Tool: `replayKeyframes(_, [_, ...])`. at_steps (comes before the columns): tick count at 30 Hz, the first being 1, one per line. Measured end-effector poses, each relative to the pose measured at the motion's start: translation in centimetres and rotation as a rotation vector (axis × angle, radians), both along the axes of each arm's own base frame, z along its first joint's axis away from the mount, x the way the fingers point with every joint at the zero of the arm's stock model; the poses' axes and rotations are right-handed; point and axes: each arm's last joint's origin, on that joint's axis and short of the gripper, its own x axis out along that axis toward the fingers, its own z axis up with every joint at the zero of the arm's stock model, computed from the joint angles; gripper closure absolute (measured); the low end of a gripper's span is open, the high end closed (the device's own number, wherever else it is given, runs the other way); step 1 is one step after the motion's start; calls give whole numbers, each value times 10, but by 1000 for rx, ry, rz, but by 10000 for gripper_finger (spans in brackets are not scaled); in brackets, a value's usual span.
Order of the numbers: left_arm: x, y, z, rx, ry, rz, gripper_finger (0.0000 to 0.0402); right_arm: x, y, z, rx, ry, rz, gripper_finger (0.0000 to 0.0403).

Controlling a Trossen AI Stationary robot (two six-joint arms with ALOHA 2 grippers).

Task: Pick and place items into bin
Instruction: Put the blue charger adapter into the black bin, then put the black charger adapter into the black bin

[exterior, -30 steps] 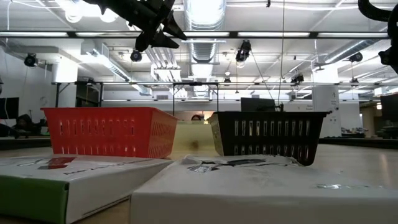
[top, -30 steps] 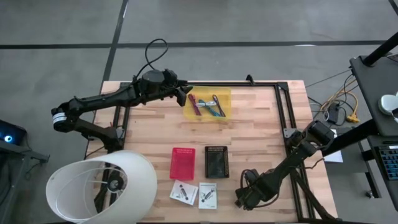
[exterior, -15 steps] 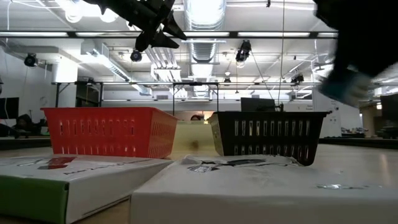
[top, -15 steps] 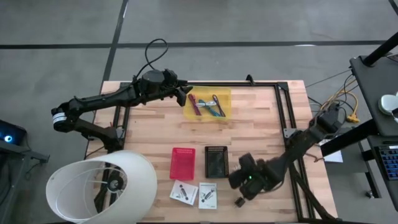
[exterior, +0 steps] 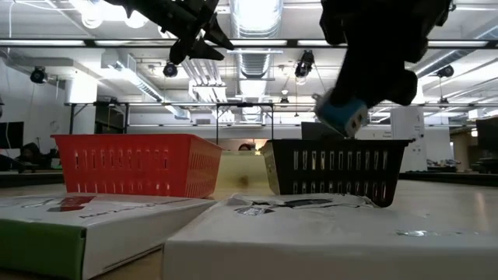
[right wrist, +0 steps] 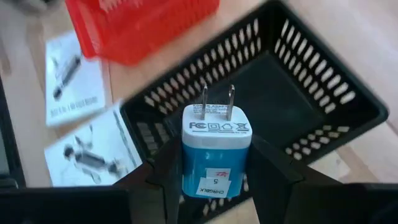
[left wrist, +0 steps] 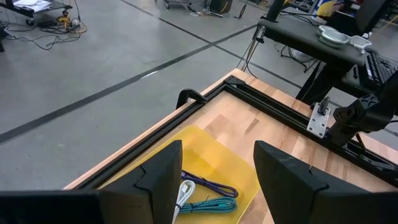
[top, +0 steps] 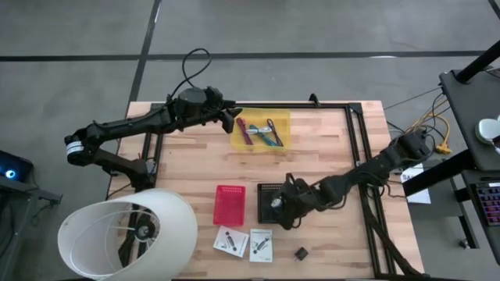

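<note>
- Now hanging over the black bin [top: 271, 203], having swept in within the last second from the surface's near right corner: right claw [top: 279, 208].
- Gripping a blue-and-white plug adapter [right wrist: 216, 151] between both fingers, prongs pointing away from the wrist, white cap above the blue body; claw clenched on it, narrower than a second ago.
- Showing in the low view as a small blue block [exterior: 343, 115] carried just above the black bin's top edge, not yet inside it.
- Looking down past the adapter into the black bin's dark floor; nothing visible in there yet.
- Meaning for the task, as a judgement: lift and carry done, release over the black bin appearing to be next; adapter sitting about over the middle.
- Lying behind on the surface, near and right of the black bin: a small dark cube [top: 301, 253].
- Resting beside the black bin: the red bin [top: 229, 204]; just nearer than both, two white printed boxes [top: 244, 243].
- Waiting far beyond the black bin on a yellow mat [top: 262, 131]: cords.
- Hovering unmoved beside that mat, fingers apart and holding nothing: left claw [top: 231, 122].
</note>
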Motion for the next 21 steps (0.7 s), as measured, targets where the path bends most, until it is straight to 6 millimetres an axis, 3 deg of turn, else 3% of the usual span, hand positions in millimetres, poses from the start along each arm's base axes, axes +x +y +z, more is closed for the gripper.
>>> replayKeyframes(5, [0,0,3,4,-9,0,219,1,-6,1,17,18,57,273])
replayKeyframes(14, [0,0,2,3,-7,0,219,2,-7,2,33,17,65,165])
replayKeyframes(17, [0,0,2,3,-8,0,219,1,-4,4,117,41,110,149])
replayKeyframes(21, [0,0,2,3,-6,0,219,0,7,17,268,37,297,144])
